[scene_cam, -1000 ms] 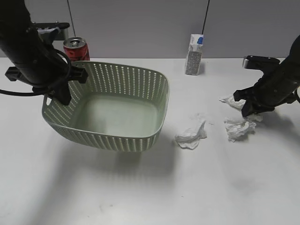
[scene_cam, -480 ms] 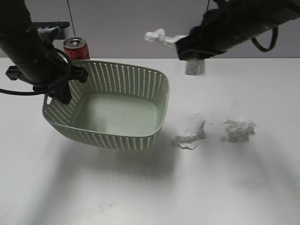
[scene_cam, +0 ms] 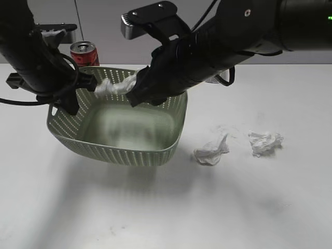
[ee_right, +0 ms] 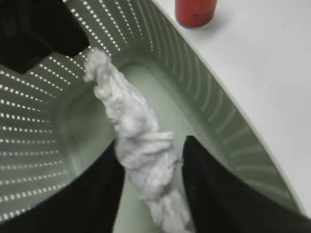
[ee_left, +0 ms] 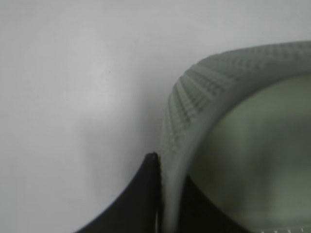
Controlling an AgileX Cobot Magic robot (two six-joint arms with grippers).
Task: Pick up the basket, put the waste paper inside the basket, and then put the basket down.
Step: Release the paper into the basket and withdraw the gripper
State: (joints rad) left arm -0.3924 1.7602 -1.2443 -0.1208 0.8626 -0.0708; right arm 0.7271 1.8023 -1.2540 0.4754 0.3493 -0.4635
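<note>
From my seat the white table is mostly bare, and the basket is the big thing on it, tipped with its left end raised. That's because my left pincer is pinching the basket's left rim; the wrist view shows a dark finger pressed right against the wall, so I'd call it clamped on the rim. Holding it up and tilted keeps the mouth open toward the other arm, I reckon.

Right arm reaches across the middle, and my right pincer is squeezed on a waste paper wad that dangles over the basket floor, so letting go should drop it in.

Two more wads sit on the table right of the basket. Red can stands behind it.
</note>
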